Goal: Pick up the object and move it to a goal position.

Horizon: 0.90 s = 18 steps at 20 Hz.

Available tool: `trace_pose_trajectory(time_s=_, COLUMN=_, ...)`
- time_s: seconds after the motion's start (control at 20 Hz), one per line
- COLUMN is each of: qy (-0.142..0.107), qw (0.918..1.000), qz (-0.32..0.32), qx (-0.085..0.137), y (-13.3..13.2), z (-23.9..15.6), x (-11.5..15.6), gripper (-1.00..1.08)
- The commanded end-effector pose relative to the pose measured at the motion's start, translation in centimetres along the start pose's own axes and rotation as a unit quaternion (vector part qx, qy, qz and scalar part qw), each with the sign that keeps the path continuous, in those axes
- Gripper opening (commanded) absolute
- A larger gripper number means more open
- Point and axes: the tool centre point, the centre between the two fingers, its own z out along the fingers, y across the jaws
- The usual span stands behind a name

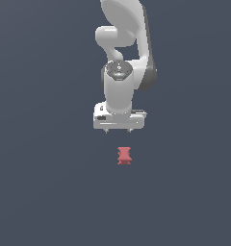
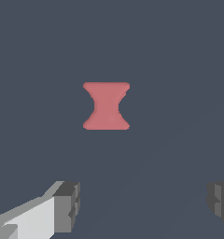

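Observation:
The small matte red block [image 1: 123,155] with notched, zigzag sides stands on the flat grey surface. The white arm hangs above it, and the gripper [image 1: 117,130] is a short way higher in the exterior view and slightly to that view's left, not touching the block. In the wrist view the block [image 2: 106,106] shows as a red hourglass shape, apart from the gripper [image 2: 144,205]. The two grey fingertips [image 2: 67,205] stand wide apart with nothing between them, so the gripper is open and empty.
A plain dark grey surface [image 1: 40,192] fills both views. No other objects, containers or edges show.

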Motion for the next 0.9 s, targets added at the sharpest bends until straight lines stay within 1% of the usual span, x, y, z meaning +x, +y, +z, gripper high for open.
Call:
trace_pose_trajectory(time_s=0.0, qy=0.001, qw=1.0000, qz=-0.001, qx=0.000, y=0.0, z=-0.1, x=0.0, gripper=1.00)
trace_pose_trajectory(time_s=0.2, qy=0.001, qw=1.0000, qz=0.000, qx=0.000, y=-0.1, z=0.1, x=0.2, gripper=1.00)
trace_pose_trajectory(time_s=0.4, qy=0.002, qw=1.0000, qz=0.000, qx=-0.001, y=-0.4, z=0.7, x=1.0, gripper=1.00)
trace_pose_trajectory(time_s=0.85, qy=0.007, qw=1.0000, qz=0.004, qx=-0.005, y=-1.8, z=3.9, x=4.3, gripper=1.00)
